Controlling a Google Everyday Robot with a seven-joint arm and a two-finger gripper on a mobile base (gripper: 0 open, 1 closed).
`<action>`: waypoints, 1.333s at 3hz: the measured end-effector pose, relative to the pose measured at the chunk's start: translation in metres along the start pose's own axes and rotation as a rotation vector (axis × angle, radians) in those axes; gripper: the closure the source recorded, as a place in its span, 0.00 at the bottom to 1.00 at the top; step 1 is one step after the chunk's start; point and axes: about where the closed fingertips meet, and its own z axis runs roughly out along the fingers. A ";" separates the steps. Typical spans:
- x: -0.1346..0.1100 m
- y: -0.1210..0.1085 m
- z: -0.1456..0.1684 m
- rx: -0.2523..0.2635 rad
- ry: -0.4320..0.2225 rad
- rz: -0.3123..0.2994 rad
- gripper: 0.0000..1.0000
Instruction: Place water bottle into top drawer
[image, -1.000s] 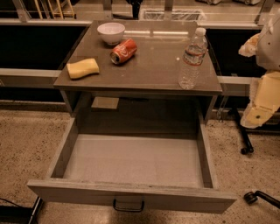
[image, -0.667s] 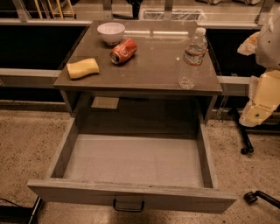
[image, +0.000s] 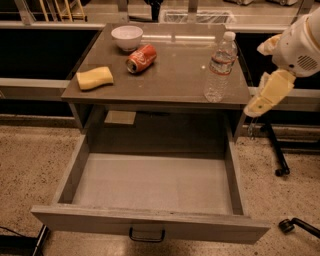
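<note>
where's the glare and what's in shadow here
Camera view: glare streaks the far edge of the table, beside the cap of the bottle; the space under the top is dark, the drawer floor evenly lit; the end effector, right of the table, is brightly lit.

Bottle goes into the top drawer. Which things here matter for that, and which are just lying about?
For the job:
water bottle, upright at the right of the table
top drawer, pulled open
gripper, off the table's right edge

Lying about:
white bowl
red soda can, on its side
yellow sponge
</note>
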 end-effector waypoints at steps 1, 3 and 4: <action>-0.011 -0.041 0.031 0.036 -0.163 0.064 0.00; -0.010 -0.088 0.064 0.075 -0.377 0.217 0.00; -0.026 -0.102 0.069 0.052 -0.514 0.228 0.16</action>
